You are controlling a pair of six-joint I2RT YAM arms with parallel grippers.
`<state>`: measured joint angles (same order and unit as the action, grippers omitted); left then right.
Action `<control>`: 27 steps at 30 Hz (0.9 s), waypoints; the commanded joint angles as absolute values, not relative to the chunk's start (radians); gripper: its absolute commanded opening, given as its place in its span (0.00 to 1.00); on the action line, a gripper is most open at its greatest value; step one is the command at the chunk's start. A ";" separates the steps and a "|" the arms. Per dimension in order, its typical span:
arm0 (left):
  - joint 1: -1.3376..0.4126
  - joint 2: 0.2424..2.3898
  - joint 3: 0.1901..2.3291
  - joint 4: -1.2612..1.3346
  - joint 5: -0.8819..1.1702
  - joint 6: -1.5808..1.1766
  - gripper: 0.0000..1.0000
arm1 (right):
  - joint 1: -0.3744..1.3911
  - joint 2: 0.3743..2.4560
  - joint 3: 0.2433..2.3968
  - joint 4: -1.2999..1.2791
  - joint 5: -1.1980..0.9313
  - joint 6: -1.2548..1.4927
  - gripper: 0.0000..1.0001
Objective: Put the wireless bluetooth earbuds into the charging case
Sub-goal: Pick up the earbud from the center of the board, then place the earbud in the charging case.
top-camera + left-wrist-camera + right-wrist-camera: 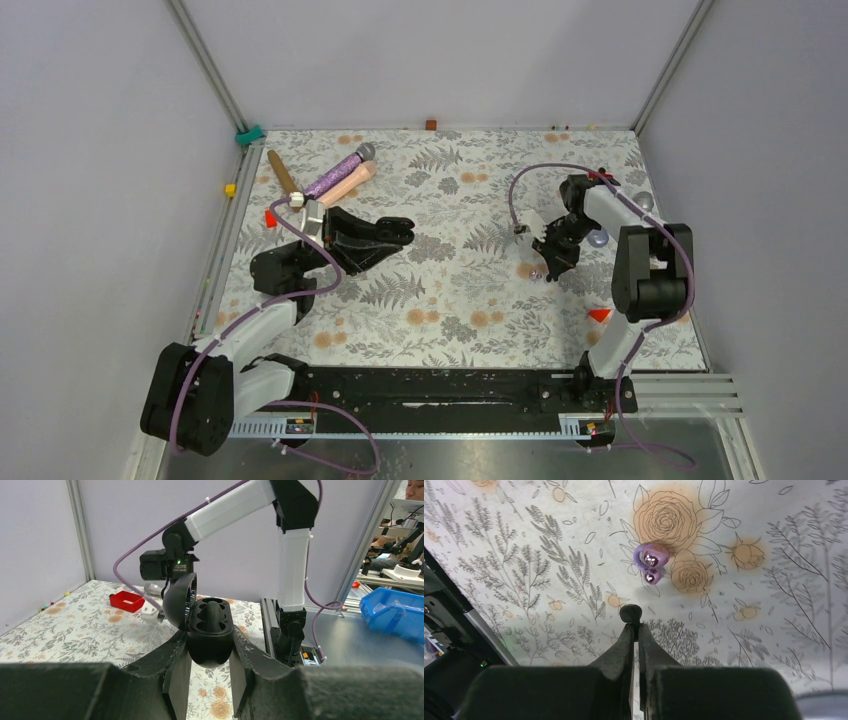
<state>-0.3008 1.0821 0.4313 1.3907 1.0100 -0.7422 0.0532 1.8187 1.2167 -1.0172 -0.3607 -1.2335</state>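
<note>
The purple earbuds gleam glossy, mirror-like; the black earbud looks duller. The charging case is smooth black plastic, and the bench has a matt floral covering.

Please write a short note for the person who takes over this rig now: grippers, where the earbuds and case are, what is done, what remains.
Left gripper: shut on the charging case, lid open.
Right gripper: shut on a small black earbud at its tips.
Purple earbuds: lying on the tablecloth, just ahead of the right gripper.
Done: case open, one bud picked up.
Left: seat it in the case, then the purple ones.
</note>
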 commanded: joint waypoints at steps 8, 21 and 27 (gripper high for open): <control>-0.304 1.088 0.455 1.448 0.977 -0.757 0.00 | 0.051 1.412 1.270 -1.032 -0.585 -1.070 0.00; -0.305 1.097 0.459 1.447 0.968 -0.762 0.00 | 0.234 1.024 1.274 -0.467 -0.828 -0.352 0.00; -0.305 1.103 0.456 1.446 0.985 -0.749 0.00 | 0.371 1.064 1.350 -0.314 -0.857 -0.106 0.00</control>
